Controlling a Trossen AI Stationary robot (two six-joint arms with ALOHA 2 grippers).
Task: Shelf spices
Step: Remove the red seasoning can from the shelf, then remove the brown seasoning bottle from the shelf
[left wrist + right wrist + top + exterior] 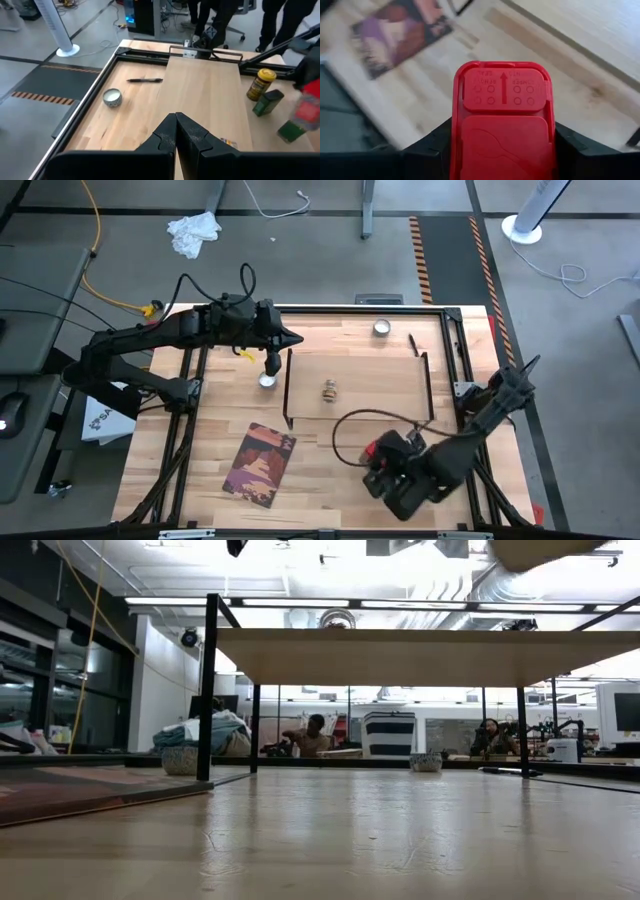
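Item: red box, clamped upright in right gripper jaws, just in front of shelf; left gripper jaws shut, empty.

The left arm reaches across the table's far-left part, its gripper pointing along the table with fingers pressed together. The right arm reaches in from the right above the near part of the table, its gripper clamped on a red box
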